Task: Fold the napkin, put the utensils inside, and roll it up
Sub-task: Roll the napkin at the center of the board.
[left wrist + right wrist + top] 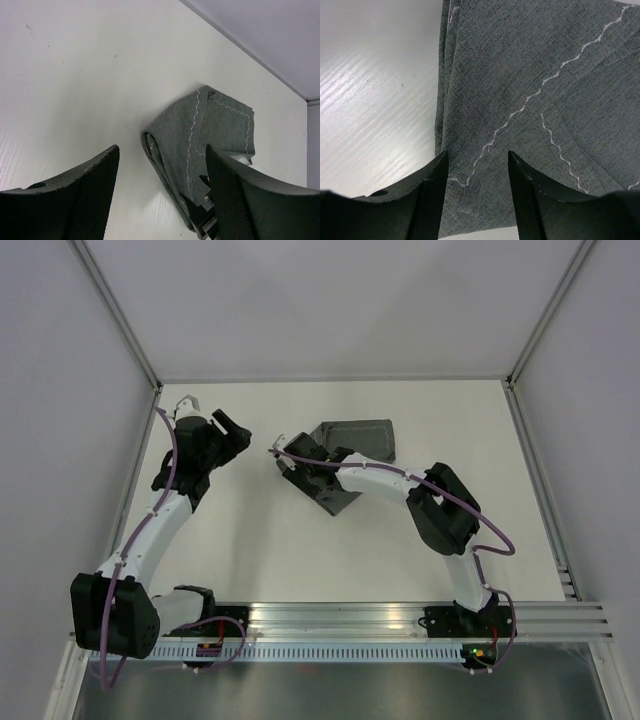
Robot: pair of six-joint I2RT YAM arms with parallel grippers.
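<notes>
Napkin point(362, 434) partly under right arm point(378, 477)

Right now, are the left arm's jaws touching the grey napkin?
Apart. The top view shows bare white table between the left gripper and the napkin. In the left wrist view its jaws stand open with the napkin lying beyond them on the table.

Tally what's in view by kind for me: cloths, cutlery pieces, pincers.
Napkin: 1, dark grey, folded over on itself
Cutlery: 0 in view; anything inside the folds is hidden
Pincers: 2, the left pincer and the right pincer, both open
Total: 3
</notes>
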